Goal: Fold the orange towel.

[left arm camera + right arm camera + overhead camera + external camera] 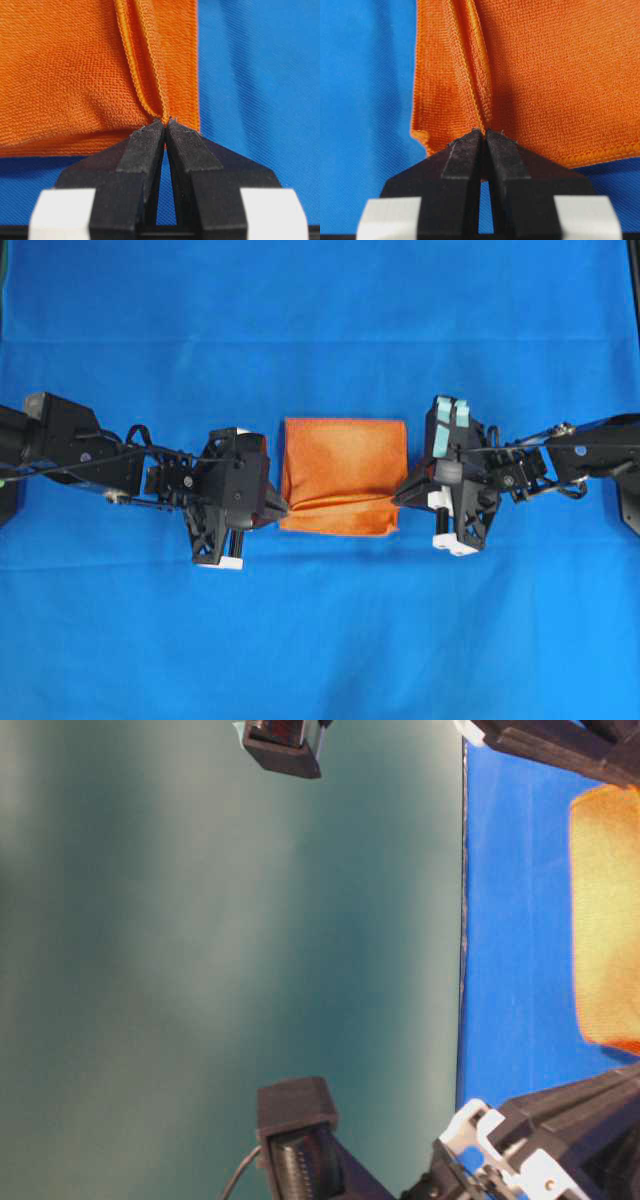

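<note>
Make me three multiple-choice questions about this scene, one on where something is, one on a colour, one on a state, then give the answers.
1. Where does the orange towel lie?
A. between the two arms
B. left of both arms
C. off the blue cloth

2. What colour is the cloth under the towel?
A. green
B. blue
C. white

3. How do the left gripper and right gripper stand?
A. both wide open
B. only the left is shut
C. both shut on the towel

Answers: 1 A, the overhead view shows an arm at each side; 2 B, blue surrounds it; 3 C, each wrist view shows fingers pinching a fold.
</note>
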You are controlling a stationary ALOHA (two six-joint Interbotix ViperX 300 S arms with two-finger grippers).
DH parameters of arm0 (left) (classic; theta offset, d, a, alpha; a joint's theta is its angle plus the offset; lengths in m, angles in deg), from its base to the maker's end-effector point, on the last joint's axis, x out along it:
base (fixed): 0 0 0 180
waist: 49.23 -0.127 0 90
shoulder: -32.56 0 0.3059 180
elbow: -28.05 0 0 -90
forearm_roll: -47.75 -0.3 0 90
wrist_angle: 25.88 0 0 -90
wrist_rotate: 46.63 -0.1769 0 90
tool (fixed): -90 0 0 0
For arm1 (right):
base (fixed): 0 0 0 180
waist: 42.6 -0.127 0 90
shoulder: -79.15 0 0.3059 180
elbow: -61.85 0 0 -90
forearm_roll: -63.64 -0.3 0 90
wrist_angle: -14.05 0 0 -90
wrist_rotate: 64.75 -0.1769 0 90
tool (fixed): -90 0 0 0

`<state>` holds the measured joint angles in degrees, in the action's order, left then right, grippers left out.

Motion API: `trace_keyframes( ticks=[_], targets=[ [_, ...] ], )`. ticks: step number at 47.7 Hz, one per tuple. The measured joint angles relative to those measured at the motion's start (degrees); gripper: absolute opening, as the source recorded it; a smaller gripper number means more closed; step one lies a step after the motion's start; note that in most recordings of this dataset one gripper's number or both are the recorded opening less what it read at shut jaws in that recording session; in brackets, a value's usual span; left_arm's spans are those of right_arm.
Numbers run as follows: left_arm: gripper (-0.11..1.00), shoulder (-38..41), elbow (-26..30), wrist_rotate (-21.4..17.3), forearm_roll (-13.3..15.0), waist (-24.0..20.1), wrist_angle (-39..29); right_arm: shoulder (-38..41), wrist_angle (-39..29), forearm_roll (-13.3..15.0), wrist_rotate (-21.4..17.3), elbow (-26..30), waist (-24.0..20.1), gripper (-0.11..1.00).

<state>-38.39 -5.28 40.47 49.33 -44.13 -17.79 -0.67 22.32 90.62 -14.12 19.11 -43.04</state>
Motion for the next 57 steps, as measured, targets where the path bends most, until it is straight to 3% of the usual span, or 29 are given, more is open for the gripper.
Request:
trace_keyframes(
  ticks=[11,16,21,24,27,33,42,57],
  targets=[
    [0.05,0.26,-0.18,0.0,-0.09,0.0,0.09,0.7,0.0,-0.62,0.0,0.79,0.0,0.03],
    [0.25,0.35,-0.35,0.09,0.0,0.09,0.09,0.79,-0.26,-0.7,-0.44,0.88,-0.18,0.05],
    [0.53,0.35,-0.35,0.09,0.0,0.09,-0.09,0.97,-0.35,-0.88,-1.14,1.23,-1.05,0.35],
    [0.62,0.26,-0.26,-0.18,0.0,0.09,-0.26,0.88,-0.97,-0.88,-1.14,1.76,-2.02,0.54],
    [0.6,-0.53,-0.35,-0.53,0.0,0.09,-0.97,0.44,-2.2,-0.79,-1.14,2.29,-3.08,0.65],
    [0.55,-4.31,-0.35,-0.53,0.0,0.09,-2.81,-2.99,-5.98,-0.79,-1.05,3.25,-4.13,0.56],
    [0.55,-12.57,-0.88,-0.79,0.0,0.09,-6.5,-11.87,-13.62,-0.44,-0.35,4.31,-4.13,0.57],
    [0.55,-27.77,-5.36,-0.88,0.0,-0.53,-8.17,-30.76,-24.08,3.69,-0.26,3.52,-4.13,0.57]
  ],
)
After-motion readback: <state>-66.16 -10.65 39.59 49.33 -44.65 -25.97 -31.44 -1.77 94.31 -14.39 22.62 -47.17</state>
